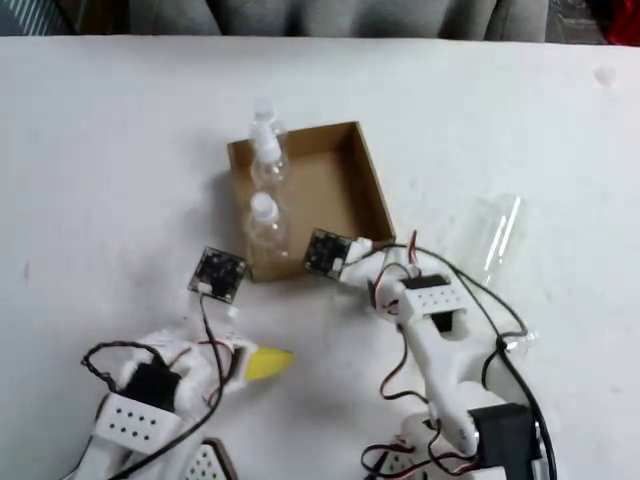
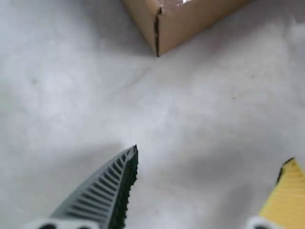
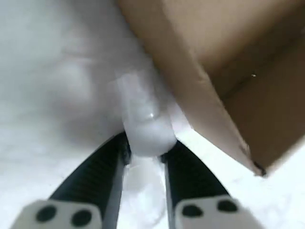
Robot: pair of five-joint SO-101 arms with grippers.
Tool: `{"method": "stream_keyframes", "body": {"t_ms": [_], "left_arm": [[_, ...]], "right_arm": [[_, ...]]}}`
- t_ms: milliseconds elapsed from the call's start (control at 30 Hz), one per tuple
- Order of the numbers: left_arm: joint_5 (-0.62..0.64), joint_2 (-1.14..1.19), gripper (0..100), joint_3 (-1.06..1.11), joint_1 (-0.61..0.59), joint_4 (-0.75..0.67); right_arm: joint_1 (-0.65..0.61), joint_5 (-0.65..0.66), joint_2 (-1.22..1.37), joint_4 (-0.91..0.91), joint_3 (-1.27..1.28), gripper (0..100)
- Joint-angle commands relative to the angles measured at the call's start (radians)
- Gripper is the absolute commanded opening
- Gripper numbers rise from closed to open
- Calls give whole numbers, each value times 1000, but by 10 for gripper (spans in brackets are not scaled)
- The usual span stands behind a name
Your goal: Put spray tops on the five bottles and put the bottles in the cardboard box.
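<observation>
Boxing step: my right gripper [image 3: 145, 160] is clamped on a clear bottle [image 3: 142, 112] just beside the cardboard box [image 3: 214, 71].
My left gripper [image 2: 207, 167] gapes, empty. Next, I lift the bottle over the rim.

The cardboard box [image 2: 190, 19] is cut off by the edge in both wrist views; the bottle [image 3: 143, 124] in the right gripper [image 3: 147, 145] is blurred, its top unclear; the bottles [image 1: 266, 215] along the box's left wall merge, uncountable.

White table [image 1: 120, 130]: cardboard box [image 1: 330, 190], clear bottle [image 1: 495, 235] lying apart.
</observation>
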Motion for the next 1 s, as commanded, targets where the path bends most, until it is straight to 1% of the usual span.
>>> {"method": "stream_keyframes", "body": {"t_ms": [0, 100, 267, 467, 667, 733, 867, 967], "left_arm": [[-12, -19, 407, -6, -10, -21], [-12, -19, 407, -6, -19, -21], [-12, -19, 407, -8, -36, -23], [-12, -19, 407, -8, -36, -23], [-12, -19, 407, -8, -36, -23], [-12, -19, 407, -8, -36, -23], [-12, -19, 407, -8, -36, -23], [-12, -19, 407, -8, -36, -23]], "right_arm": [[19, -6, 5, -13, -63, 16], [51, -8, -1, 65, -129, 16], [119, -2, -61, 248, -239, 16], [232, 0, -159, 407, -321, 16], [453, -11, -252, 539, -388, 16], [541, -34, -272, 550, -390, 16], [705, -130, -291, 542, -391, 16], [811, -146, -292, 549, -391, 16]]}}
